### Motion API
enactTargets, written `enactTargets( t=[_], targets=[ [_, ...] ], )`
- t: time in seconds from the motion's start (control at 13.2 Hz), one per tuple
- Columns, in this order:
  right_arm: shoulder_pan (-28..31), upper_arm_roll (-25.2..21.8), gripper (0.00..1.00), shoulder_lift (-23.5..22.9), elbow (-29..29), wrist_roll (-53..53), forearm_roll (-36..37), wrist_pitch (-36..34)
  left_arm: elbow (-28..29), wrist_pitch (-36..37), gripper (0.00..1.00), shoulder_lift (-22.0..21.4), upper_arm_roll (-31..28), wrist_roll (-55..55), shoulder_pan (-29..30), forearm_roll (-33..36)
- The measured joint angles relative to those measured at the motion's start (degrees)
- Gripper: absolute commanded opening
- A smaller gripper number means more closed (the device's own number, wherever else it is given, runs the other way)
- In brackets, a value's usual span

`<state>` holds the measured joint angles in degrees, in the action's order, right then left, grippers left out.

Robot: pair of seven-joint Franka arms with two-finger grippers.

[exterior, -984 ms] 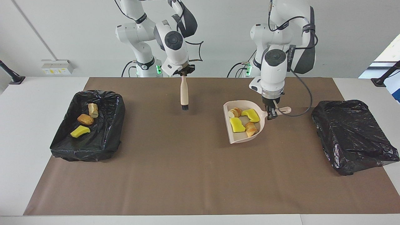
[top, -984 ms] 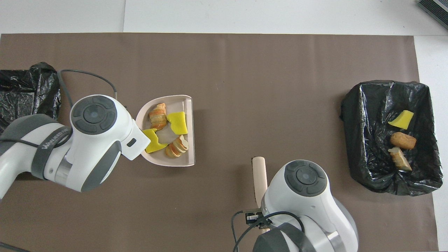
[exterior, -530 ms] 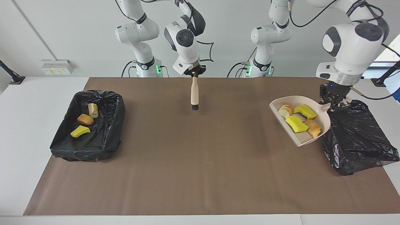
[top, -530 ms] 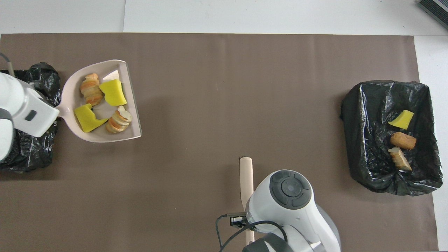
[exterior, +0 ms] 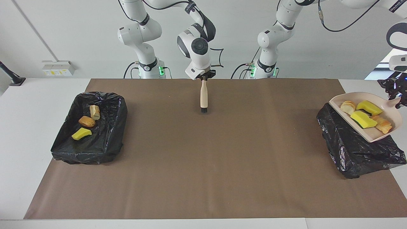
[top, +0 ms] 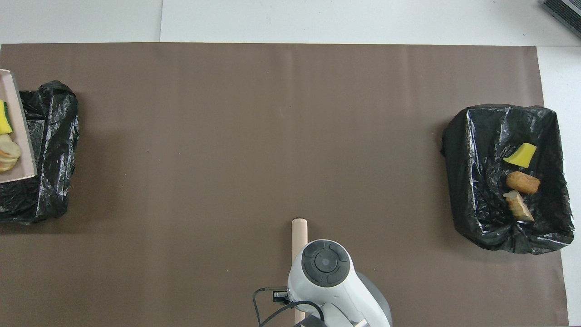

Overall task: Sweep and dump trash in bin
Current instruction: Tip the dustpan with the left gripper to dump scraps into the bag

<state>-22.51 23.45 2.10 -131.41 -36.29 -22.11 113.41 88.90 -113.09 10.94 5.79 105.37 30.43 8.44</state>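
Facing view, right edge of the frame: the left gripper [exterior: 397, 95], jaws clamped narrow on the handle, now holds the beige dustpan [exterior: 369, 135] in the air over the black-lined bin [exterior: 353, 149] at the left arm's end of the table. A second ago the pan sat near the middle of the brown mat [exterior: 203, 165]; it has been lifted and carried across, so sweeping is done and only the tipping remains. The pan rides roughly level, and its load of trash [exterior: 362, 119] is not yet spilled. In the overhead view only part of the pan and its load shows at the left edge.

Upper centre: the right gripper [exterior: 203, 77], jaws shut on the handle's top, hangs the brush [exterior: 203, 97] bristles-down over the mat and waits, having drifted slightly sideways.

Left of the frame: a second lined bin [exterior: 108, 140] holds three chunks [exterior: 86, 122].

Materials: the pan is smooth, rigid, shovel-shaped plastic; the liners are glossy, crinkled film; the yellow wedges look spongy, the orange-brown lumps crusty; the brush has a pale wooden handle and a short dark bristle tuft.
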Motion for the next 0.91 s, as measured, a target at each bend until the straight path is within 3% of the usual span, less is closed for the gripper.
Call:
enactTargets(
  t=[0.15,0.3,0.38,0.45,0.53,0.91],
  targets=[
    [-0.15,-0.03,0.0,-0.48,-0.84,0.0,0.01,0.5,-1.47,-3.78,0.0,2.12,-0.02,3.93,0.77,5.17],
    [-0.15,-0.11,0.0,-0.48,-1.34,0.0,0.01,1.08,-1.65,-7.29,0.0,3.36,0.61,4.0,0.54,15.42],
    [-0.14,-0.2,0.05,-0.48,-1.42,0.0,0.01,1.49,-1.56,-9.0,0.0,3.78,0.85,4.0,0.52,19.77],
    [-0.11,-0.3,0.17,-0.48,-1.45,0.0,0.01,1.73,-1.42,-10.19,0.0,4.19,0.92,4.0,0.52,22.82],
    [-0.05,-0.39,0.36,-0.48,-1.48,0.0,0.01,1.81,-1.13,-11.06,0.0,4.56,0.94,4.0,0.49,25.41],
    [0.19,-0.56,0.44,-0.51,-1.5,0.0,0.01,1.89,3.6,-11.94,0.0,4.61,1.11,-2.96,-1.4,40.47]
  ],
)
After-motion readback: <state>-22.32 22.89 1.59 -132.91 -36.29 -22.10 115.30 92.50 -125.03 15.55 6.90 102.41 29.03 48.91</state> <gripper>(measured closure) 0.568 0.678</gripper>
